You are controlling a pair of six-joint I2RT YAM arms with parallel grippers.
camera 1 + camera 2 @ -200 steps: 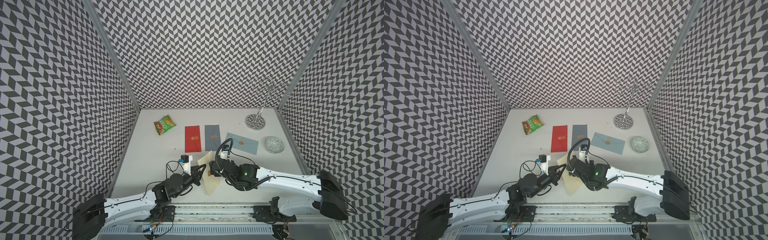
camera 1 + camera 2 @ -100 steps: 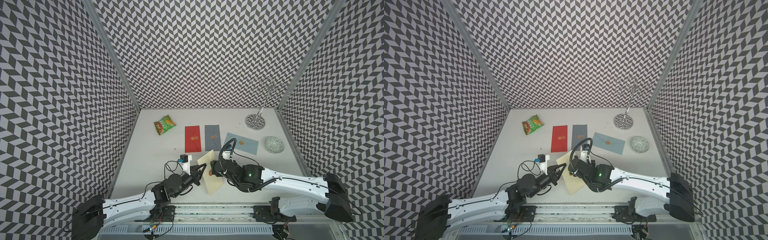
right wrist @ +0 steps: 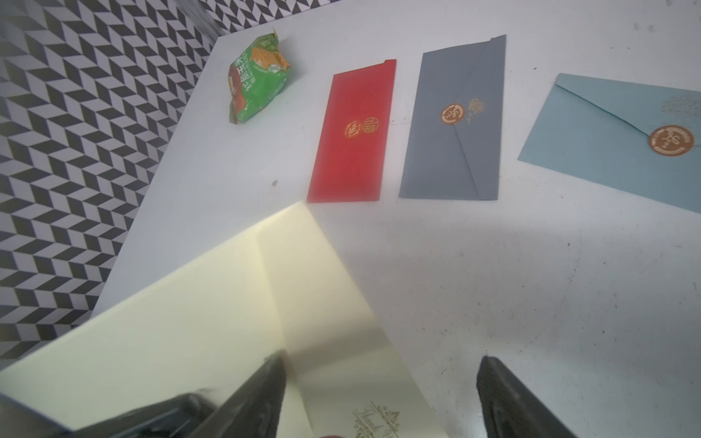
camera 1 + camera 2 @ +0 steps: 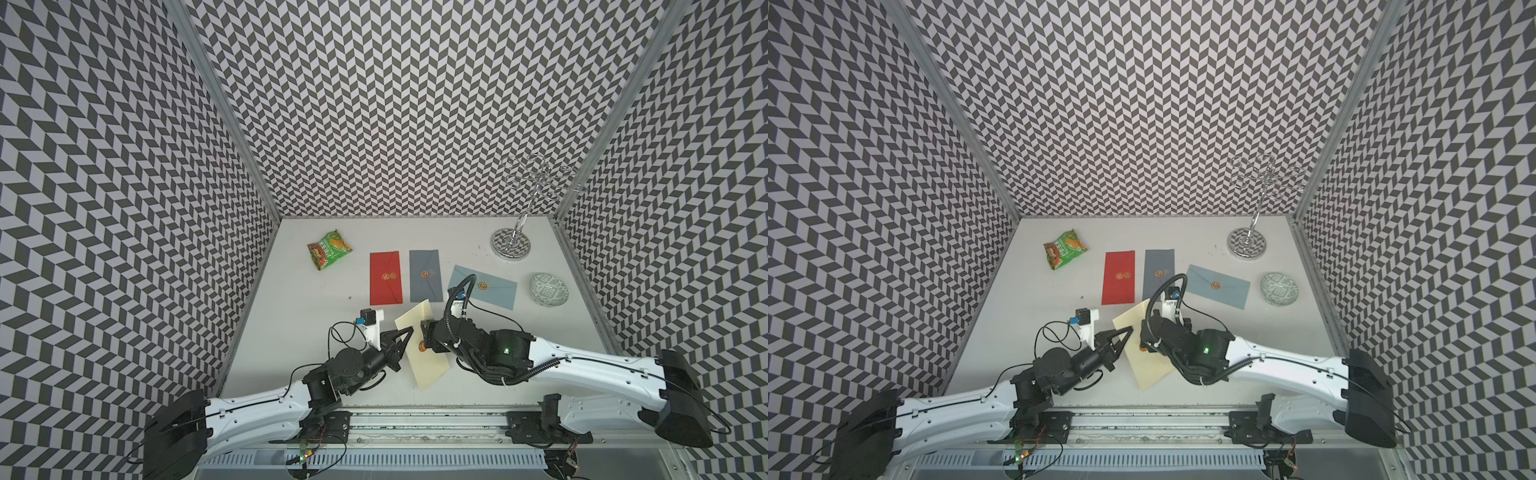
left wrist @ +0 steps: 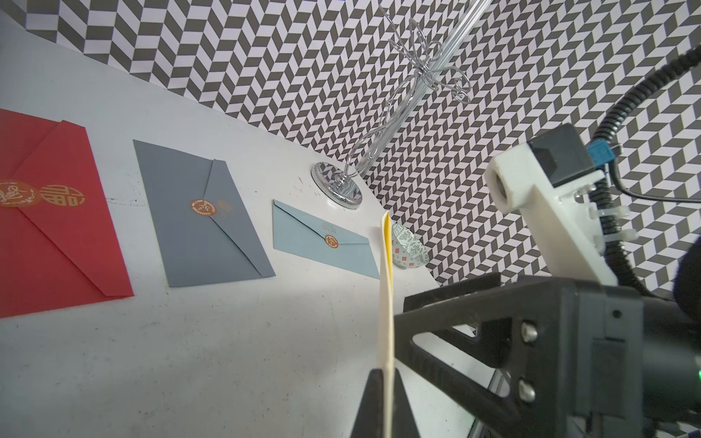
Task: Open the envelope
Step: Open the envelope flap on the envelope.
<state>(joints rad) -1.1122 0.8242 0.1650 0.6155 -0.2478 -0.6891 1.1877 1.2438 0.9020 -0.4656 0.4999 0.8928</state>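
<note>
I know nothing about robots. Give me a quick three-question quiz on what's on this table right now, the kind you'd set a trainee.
1. True or false: the left gripper is shut on the cream envelope.
2. Which lies nearest the patterned dish?
A. red envelope
B. dark grey envelope
C. light blue envelope
3. How many envelopes are in view in all?

Key: 1 true; 2 C; 3 four.
</note>
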